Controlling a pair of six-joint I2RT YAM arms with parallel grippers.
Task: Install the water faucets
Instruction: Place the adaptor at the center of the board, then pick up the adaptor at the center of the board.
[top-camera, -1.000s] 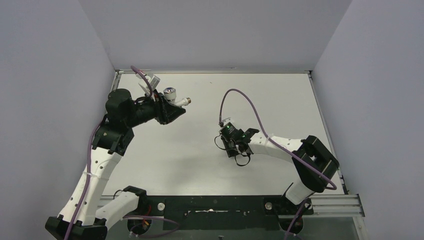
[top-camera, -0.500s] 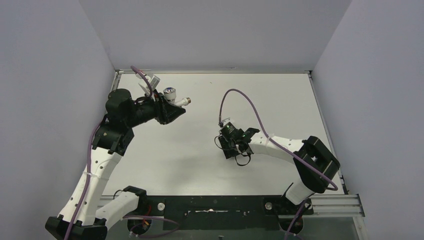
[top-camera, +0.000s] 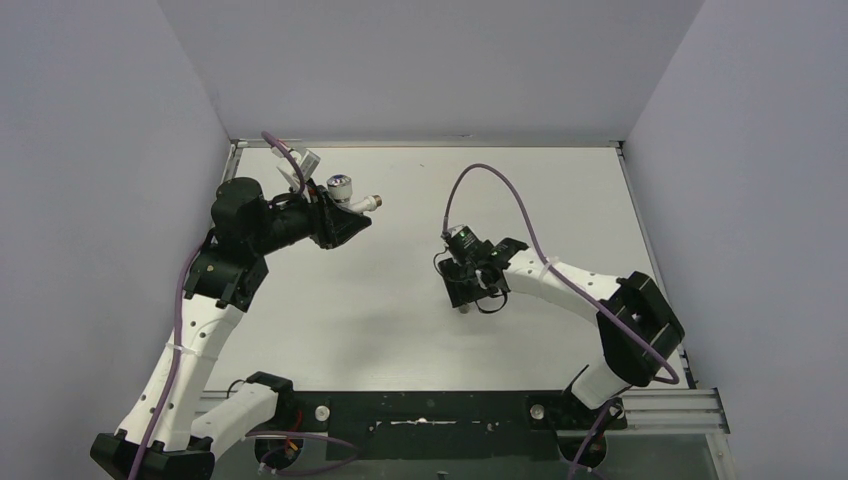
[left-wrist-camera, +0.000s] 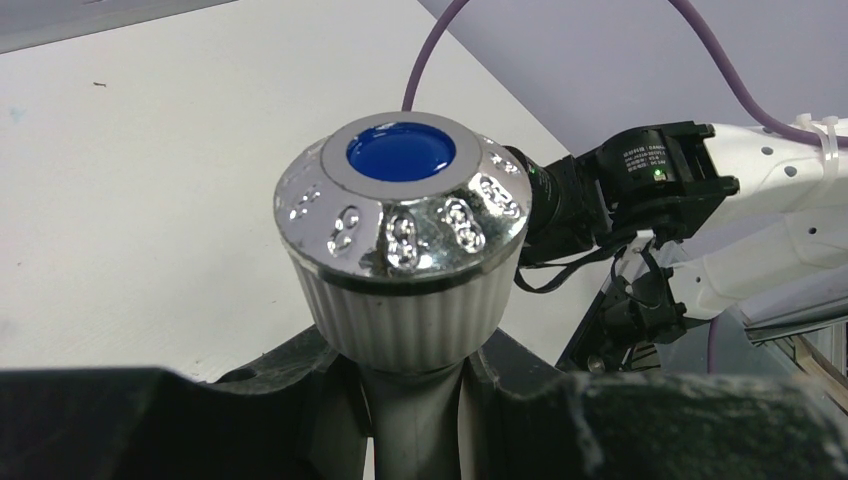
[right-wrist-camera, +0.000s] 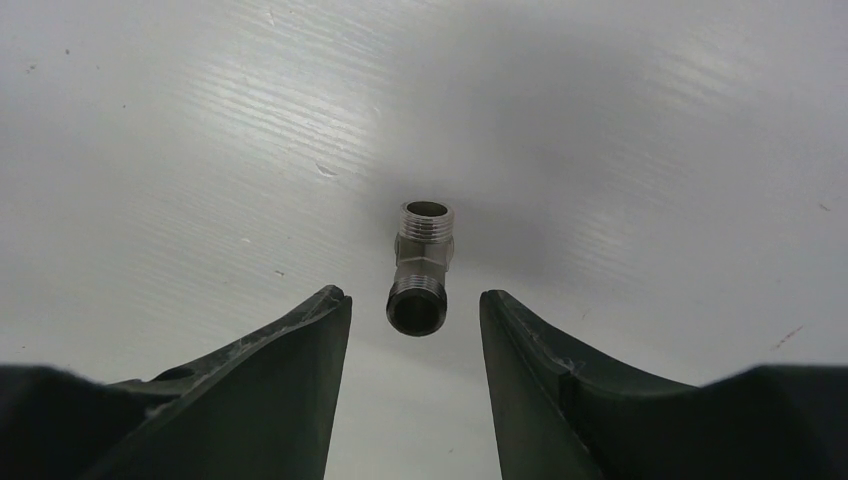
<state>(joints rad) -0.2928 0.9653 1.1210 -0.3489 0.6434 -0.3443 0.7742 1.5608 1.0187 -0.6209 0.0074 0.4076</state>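
While spread apart, right pincer (right-wrist-camera: 415, 300): grasps nothing.
Threaded fitting (right-wrist-camera: 421, 262): lies between its fingertips, apart from both.
Left pincer (left-wrist-camera: 415, 385): clenched on tap body (left-wrist-camera: 410, 325), knob (left-wrist-camera: 402, 205) above.

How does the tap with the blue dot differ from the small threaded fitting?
The tap is clamped in the left claw; the threaded fitting lies loose on the table inside the open right claw. The tap has a chrome, blue-dotted knob; the fitting is plain grey metal.
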